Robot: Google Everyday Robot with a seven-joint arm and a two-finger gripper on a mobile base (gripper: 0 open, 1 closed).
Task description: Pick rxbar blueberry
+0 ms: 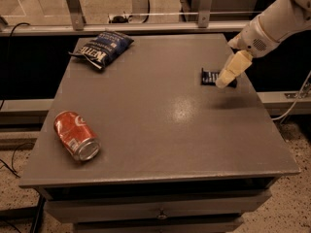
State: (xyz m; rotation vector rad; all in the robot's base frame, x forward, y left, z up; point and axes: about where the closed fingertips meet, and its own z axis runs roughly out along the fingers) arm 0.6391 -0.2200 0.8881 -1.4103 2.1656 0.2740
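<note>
Evidently we are on the approach: our gripper hangs just over the rxbar blueberry, which lies flat at the table's far right; spread or closed we cannot tell, so next we must lower squarely and clamp across the bar.

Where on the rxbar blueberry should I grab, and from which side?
Probably from straight above: the rxbar blueberry lies flat on the table, long axis left-right, so only its narrow edges offer a hold. Pinch across the short width near the middle. The gripper hangs over its right end.
</note>
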